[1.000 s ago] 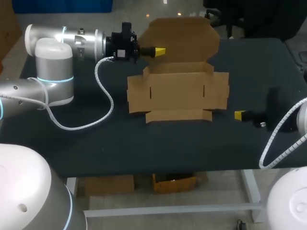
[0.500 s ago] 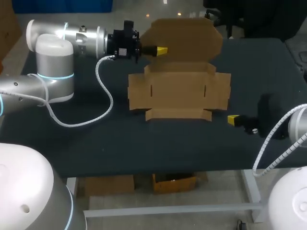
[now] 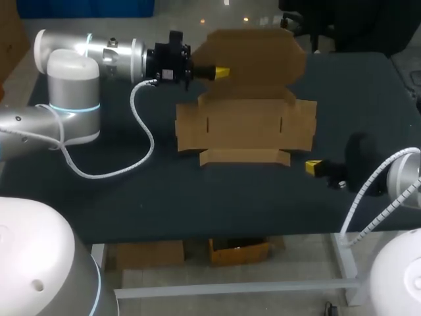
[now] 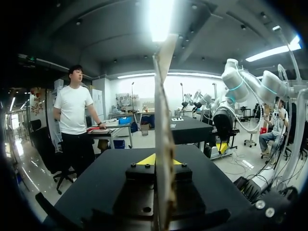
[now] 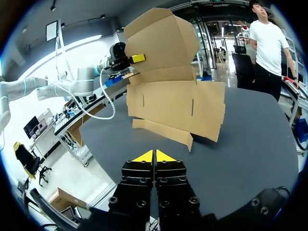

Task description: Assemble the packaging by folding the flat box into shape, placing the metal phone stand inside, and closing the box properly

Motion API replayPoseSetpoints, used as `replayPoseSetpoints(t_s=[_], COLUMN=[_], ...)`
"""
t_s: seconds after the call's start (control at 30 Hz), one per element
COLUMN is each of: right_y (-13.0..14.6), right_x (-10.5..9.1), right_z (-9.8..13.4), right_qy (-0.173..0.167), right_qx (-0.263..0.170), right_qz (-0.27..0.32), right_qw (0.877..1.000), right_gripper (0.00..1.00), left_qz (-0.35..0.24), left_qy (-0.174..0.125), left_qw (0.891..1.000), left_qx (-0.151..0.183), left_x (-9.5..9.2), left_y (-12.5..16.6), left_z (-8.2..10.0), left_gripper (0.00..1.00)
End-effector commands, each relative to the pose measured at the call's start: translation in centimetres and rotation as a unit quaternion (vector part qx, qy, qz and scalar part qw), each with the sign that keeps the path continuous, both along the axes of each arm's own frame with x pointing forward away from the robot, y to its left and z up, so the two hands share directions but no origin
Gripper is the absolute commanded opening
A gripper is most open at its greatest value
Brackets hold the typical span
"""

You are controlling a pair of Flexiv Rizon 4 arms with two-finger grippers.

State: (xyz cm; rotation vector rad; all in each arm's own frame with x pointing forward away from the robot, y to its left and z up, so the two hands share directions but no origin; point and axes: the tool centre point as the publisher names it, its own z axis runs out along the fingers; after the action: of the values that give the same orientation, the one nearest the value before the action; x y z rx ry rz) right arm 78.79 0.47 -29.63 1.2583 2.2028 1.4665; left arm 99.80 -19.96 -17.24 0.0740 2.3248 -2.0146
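While the box (image 3: pixel 245 125) lies mostly flat near the middle of the bench (image 3: pixel 197 204), its lid (image 3: pixel 253 58) stands upright at the far side. The left gripper (image 3: pixel 220 71) pinches the lid at its left edge, and the left wrist view shows the cardboard edge-on between the fingers. The right gripper (image 3: pixel 314 168) has its tips pressed together and holds nothing. It hovers well above the bench, just off the box's front right corner, near the front flap (image 3: pixel 245 157). No phone stand shows in any view.

Risks, as judged:
- The lid is held at one edge only, so a pull from the left arm could drag the whole box or crease the lid off its fold line.
- Nothing pins the base, so a push from the closed right gripper on the front flap may slide the box rather than fold it.
- The closed tips could ride over the thin flap and buckle it.
- If the left grip slips, the lid falls back onto the flat panels.
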Motion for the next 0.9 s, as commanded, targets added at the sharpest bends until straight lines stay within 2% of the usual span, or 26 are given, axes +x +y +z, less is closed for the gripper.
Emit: replayPoseSetpoints(t_s=[0.03,0.9], right_y=[0.7,2.0], right_x=[0.1,0.2], right_z=[-0.7,-1.3], right_qy=[-0.012,-0.019], right_qx=[0.0,0.008], right_qz=[-0.003,0.018], right_qw=[1.0,1.0], right_gripper=[0.0,0.0], left_qz=[0.008,0.005], left_qy=[-0.002,0.018], left_qw=[1.0,1.0], left_qx=[0.005,0.013], left_x=[-0.9,-3.4], left_y=[0.1,0.0], left_z=[0.1,-0.4], left_gripper=[0.0,0.0])
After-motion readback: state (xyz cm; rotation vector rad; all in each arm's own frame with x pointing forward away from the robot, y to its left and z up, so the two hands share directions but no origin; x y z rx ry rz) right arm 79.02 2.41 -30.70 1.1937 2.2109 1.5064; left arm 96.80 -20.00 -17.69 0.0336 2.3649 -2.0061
